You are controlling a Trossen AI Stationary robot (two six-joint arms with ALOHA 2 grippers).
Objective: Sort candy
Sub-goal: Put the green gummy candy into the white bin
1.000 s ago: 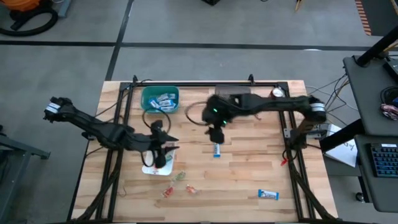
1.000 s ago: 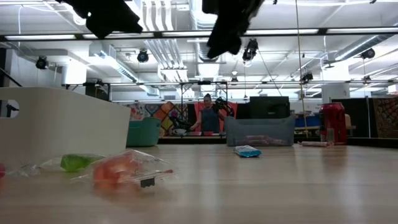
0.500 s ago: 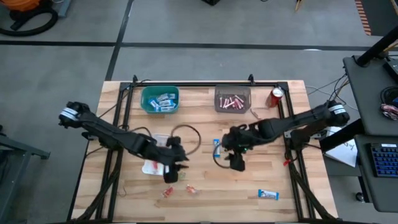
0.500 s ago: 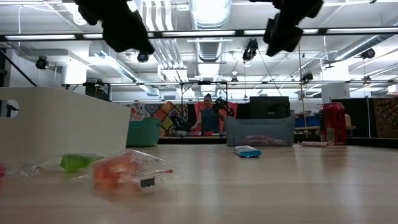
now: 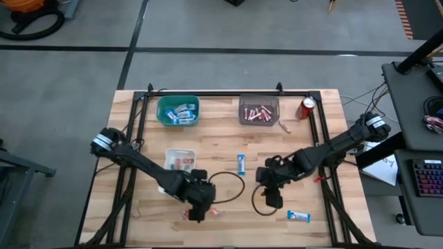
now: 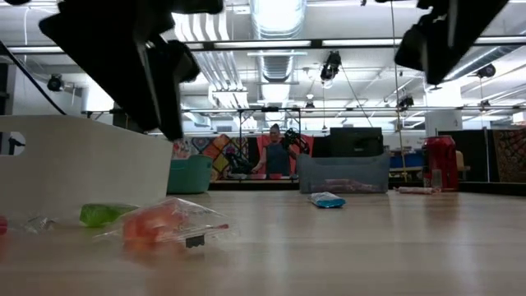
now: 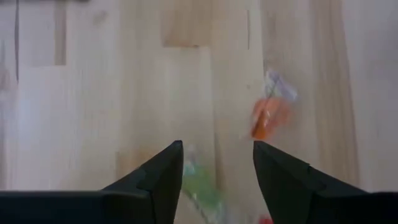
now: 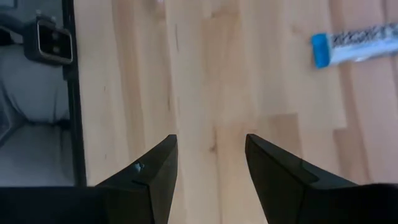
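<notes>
Below, left gripper (image 7: 217,165), jaws apart and empty, hangs over the table's near edge; an orange candy (image 7: 268,116) lies just beyond its fingertips, a green one (image 7: 200,185) between them. Right gripper (image 8: 210,158), likewise open and empty, hovers near a blue-and-white bar (image 8: 354,46).

A grey floor (image 5: 228,62) surrounds the wooden counter (image 5: 291,145), crossed by a dark line (image 5: 277,51) on its far side. A desk (image 5: 415,124) with a keyboard (image 5: 428,177) stands right. Ceiling lights (image 6: 278,16) and ducts (image 6: 218,62) hang over the room; a person (image 6: 274,152) stands far back.
</notes>
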